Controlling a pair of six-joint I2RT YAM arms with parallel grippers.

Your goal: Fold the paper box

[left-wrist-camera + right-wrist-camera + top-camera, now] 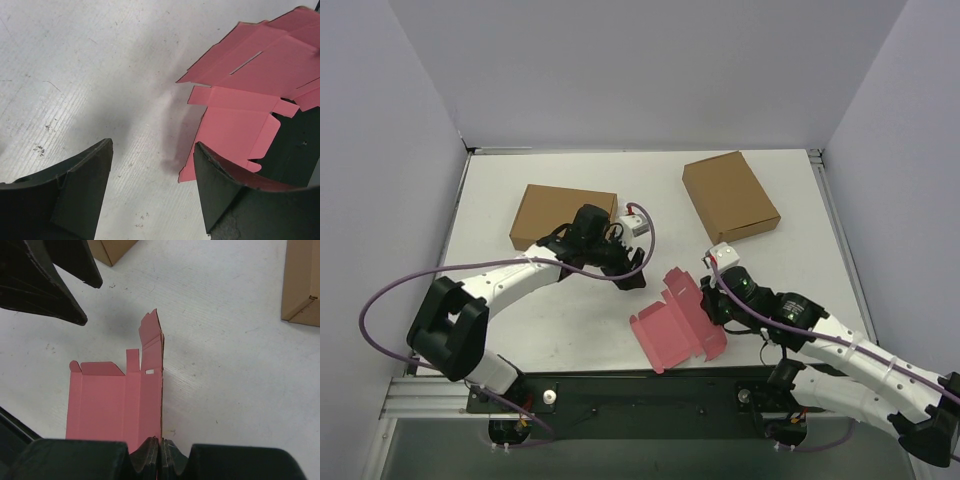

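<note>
The paper box (675, 325) is a pink die-cut sheet with tabs, partly lifted off the table near the front middle. My right gripper (712, 300) is shut on its right edge; in the right wrist view the jaws (161, 450) pinch the sheet's edge and the pink card (115, 400) stretches away to the left. My left gripper (625, 270) is open and empty, just up and left of the sheet. In the left wrist view its gap (152, 175) shows bare table, with the pink sheet (250, 75) to the right.
Two brown cardboard boxes lie flat at the back: one (560, 215) behind the left gripper, one (730, 197) at back right. White walls enclose the table. The black mounting rail (640, 390) runs along the near edge.
</note>
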